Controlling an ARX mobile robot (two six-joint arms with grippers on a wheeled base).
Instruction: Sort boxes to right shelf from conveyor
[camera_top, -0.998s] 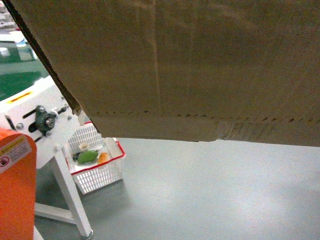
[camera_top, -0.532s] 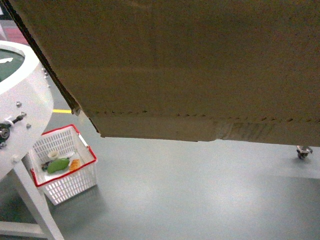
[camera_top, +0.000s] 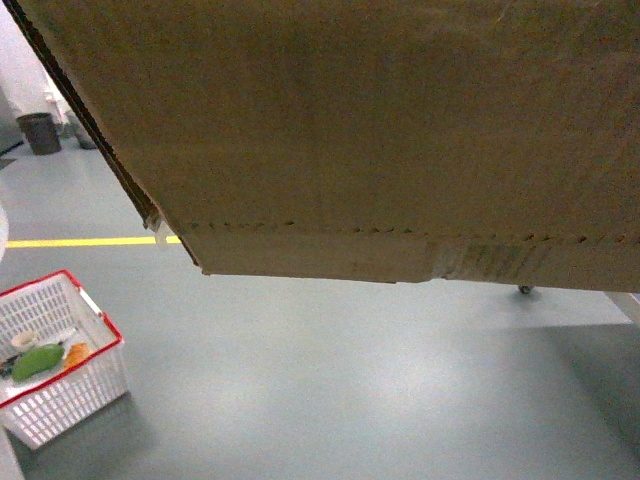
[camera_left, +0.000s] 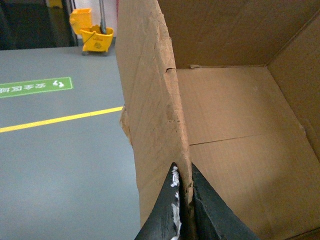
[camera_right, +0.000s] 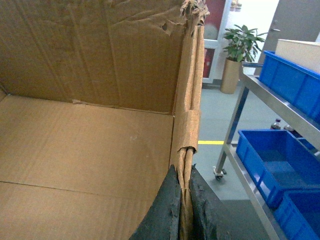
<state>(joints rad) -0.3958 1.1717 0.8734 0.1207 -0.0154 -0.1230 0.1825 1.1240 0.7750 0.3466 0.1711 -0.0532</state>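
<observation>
Head view: the cardboard box (camera_top: 380, 130) fills the upper part of my frame, held up off the grey floor (camera_top: 330, 390), its underside and a taped seam toward the camera. Below it, at lower left, stands a white mesh basket (camera_top: 60, 385) with a red rim, holding a green item, an orange item and a pale one (too small for me to name). A yellow floor line (camera_top: 90, 241) runs behind the basket, and a dark bin (camera_top: 40, 132) sits at far left. One small caster shows just under the box's lower right edge.

Left wrist view: my left gripper (camera_left: 182, 192) is closed on the box's left wall, one dark finger on the outside face and one on the inside, the torn top edge of the wall running away between them. The box interior is bare cardboard. Beyond the wall I see a yellow mop bucket (camera_left: 92, 32) and a green floor marking (camera_left: 35, 86).

Right wrist view: my right gripper (camera_right: 184, 187) pinches the box's right wall in the same way, its fingers pressed against both faces of the ragged, split edge. Just beside that wall stands a steel rack (camera_right: 245, 125) carrying blue crates (camera_right: 272, 165) on two levels; a potted plant (camera_right: 239, 52) stands farther back.
</observation>
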